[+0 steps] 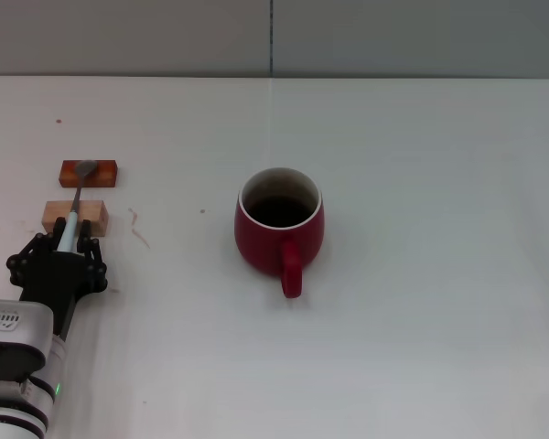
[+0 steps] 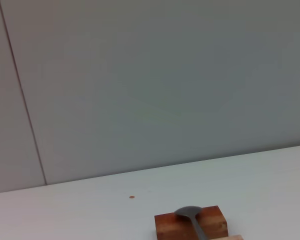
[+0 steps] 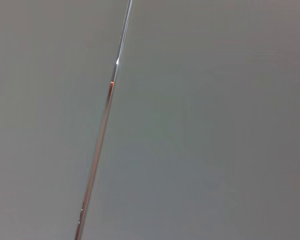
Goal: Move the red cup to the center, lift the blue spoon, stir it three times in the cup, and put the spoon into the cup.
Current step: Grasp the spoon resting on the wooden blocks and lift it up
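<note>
Left gripper (image 1: pixel 66 240) low at table's left side, clamped on spoon handle.

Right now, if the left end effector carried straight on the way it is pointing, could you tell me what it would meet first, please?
The left end effector points away from the robot along the blue spoon. It would probably meet the light wooden block under the handle first, then the reddish-brown block under the bowl. Its height above the table is unclear.

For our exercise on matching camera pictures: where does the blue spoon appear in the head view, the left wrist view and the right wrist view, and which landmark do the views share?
Head view: the blue spoon lies far left across two wooden blocks, handle at the left gripper.
Left wrist view: only its grey bowl and neck, at the lower edge.
Right wrist view: not in it.
Shared landmark: the dark reddish block under the bowl.
</note>
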Motion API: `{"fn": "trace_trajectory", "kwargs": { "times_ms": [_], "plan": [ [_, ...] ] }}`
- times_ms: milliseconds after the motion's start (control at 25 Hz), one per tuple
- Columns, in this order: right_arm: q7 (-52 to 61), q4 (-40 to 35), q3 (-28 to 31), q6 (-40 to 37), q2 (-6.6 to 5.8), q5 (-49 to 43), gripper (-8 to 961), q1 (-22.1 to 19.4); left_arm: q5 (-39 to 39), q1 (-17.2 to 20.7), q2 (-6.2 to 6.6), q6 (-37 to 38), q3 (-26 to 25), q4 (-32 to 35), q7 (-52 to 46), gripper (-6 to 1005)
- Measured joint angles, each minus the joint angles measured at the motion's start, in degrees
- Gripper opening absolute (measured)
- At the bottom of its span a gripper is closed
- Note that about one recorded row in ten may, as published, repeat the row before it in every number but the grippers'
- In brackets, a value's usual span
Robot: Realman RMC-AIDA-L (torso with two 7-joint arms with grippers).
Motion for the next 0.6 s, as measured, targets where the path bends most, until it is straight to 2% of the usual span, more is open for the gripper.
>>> {"fn": "trace_trajectory", "kwargs": {
  "times_ms": [320, 600],
  "plan": [
    [0.0, 0.0, -0.1, 0.0, 0.08, 0.0, 648, 0.0, 0.1, 0.0, 0.0, 0.1, 0.0, 0.0, 0.0, 257],
    [0.0, 0.0, -0.5, 0.0, 0.13, 0.0, 648, -0.1, 0.1, 0.0, 0.0, 0.3, 0.0, 0.0, 0.0, 258]
  ]
}}
